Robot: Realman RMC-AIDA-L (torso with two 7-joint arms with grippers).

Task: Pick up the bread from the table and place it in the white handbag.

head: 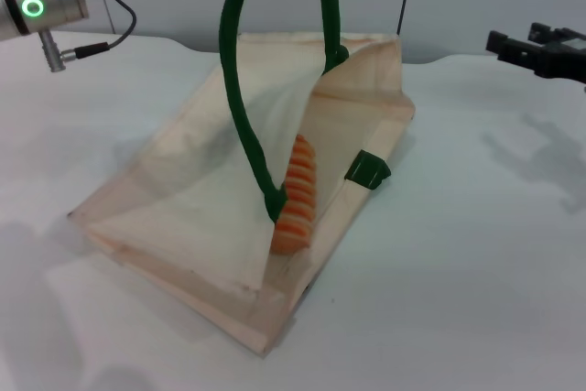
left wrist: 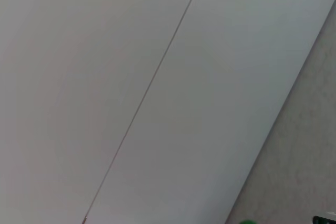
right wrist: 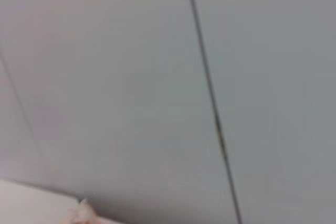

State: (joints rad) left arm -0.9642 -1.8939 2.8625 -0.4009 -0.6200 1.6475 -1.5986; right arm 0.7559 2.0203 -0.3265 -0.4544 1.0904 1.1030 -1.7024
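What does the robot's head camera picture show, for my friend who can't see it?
A small ridged orange toy bread loaf lies inside a cream fabric handbag, whose dark green rope handle is lifted from above. The bag sits on a plain white table; the right end effector hangs far right.

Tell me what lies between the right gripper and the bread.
In the head view, the white handbag's raised side wall with a green tab, then bare table, separate the bread from the right gripper.

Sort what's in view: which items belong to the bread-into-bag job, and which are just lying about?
Job: bread, inside the white handbag; green handle held up out of frame; table; right gripper, away at the right edge.
Lying about: nothing; only the left arm's cable.
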